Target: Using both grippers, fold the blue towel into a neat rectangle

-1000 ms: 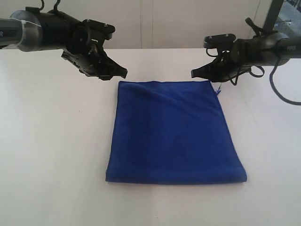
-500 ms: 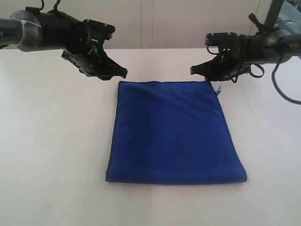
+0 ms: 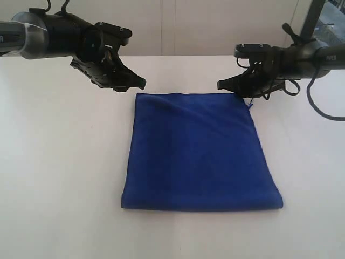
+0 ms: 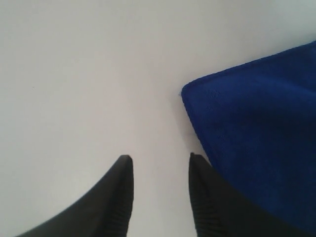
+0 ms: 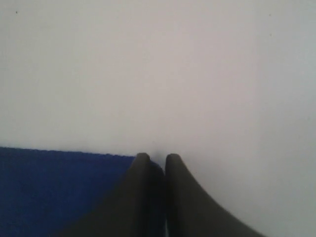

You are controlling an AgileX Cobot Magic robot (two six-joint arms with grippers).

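Observation:
The blue towel (image 3: 197, 151) lies flat on the white table (image 3: 59, 178), doubled over into a near-square with its thick fold at the near edge. A loose thread shows at its far right corner. My left gripper (image 3: 135, 85) hovers open just off the far left corner, with bare table between its fingers (image 4: 160, 158) and the towel (image 4: 261, 123) beside one finger. My right gripper (image 3: 226, 86) sits at the far right corner. Its fingers (image 5: 143, 163) are almost together around a thin strip of blue towel (image 5: 59, 187).
Bare white table surrounds the towel on all sides. A pale wall runs behind the table's far edge. A dark post (image 3: 312, 19) and black cables (image 3: 323, 108) stand at the far right behind my right arm.
My right gripper rose slightly, then dipped again to the towel's far right corner. The left gripper and the towel have not moved.

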